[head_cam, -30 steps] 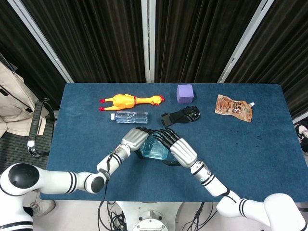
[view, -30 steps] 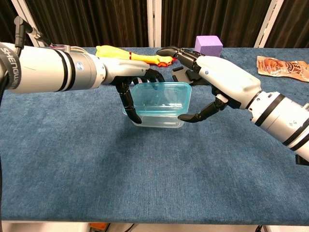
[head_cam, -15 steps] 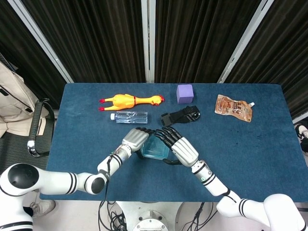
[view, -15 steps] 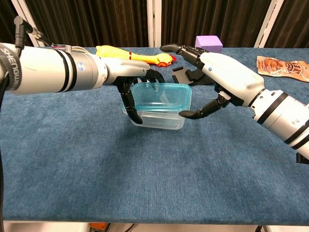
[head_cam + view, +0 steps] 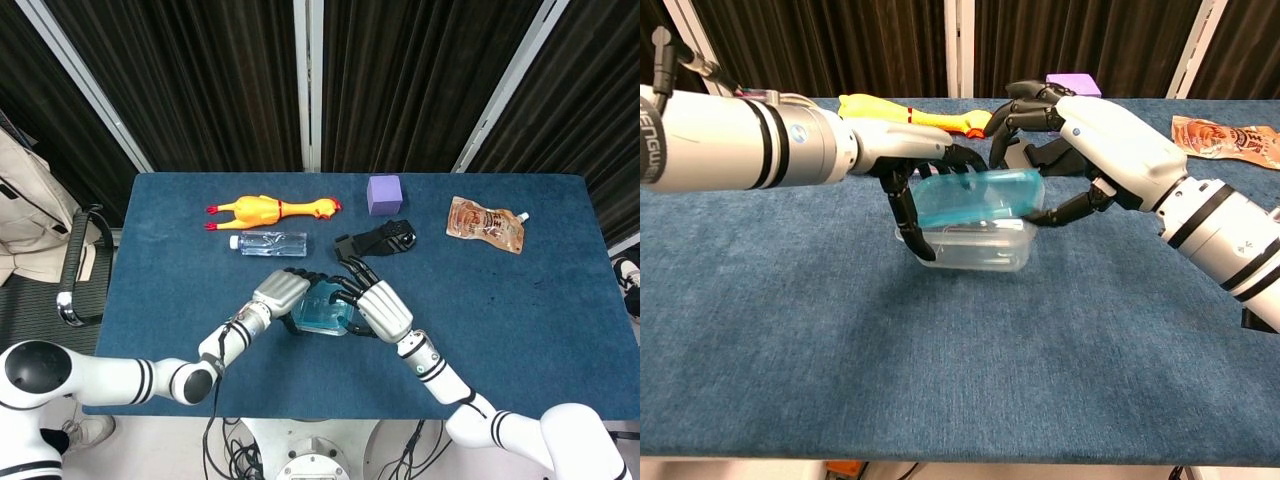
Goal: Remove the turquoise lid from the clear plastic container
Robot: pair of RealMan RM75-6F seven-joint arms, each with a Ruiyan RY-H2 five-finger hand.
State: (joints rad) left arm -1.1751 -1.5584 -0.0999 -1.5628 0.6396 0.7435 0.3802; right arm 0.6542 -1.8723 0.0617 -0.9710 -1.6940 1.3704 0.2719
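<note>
A clear plastic container (image 5: 970, 250) sits on the blue table near its middle, seen from above as a pale box (image 5: 318, 318). My left hand (image 5: 910, 175) grips its left side with fingers curled down around the wall; from above the left hand (image 5: 280, 291) lies at the box's left. The turquoise lid (image 5: 978, 195) is tilted, its right end lifted off the rim. My right hand (image 5: 1090, 140) holds that right end of the lid between thumb and fingers; overhead the right hand (image 5: 378, 308) covers the box's right side.
Behind the container lie a black strap-like object (image 5: 377, 239), a water bottle (image 5: 268, 242), a rubber chicken (image 5: 268, 209), a purple cube (image 5: 384, 194) and a brown snack pouch (image 5: 485, 223). The table's front edge (image 5: 960, 455) runs below.
My right hand closed on the lid's right end and raised it, so the lid now tilts up off the container. My left hand stayed on the container's left side.
</note>
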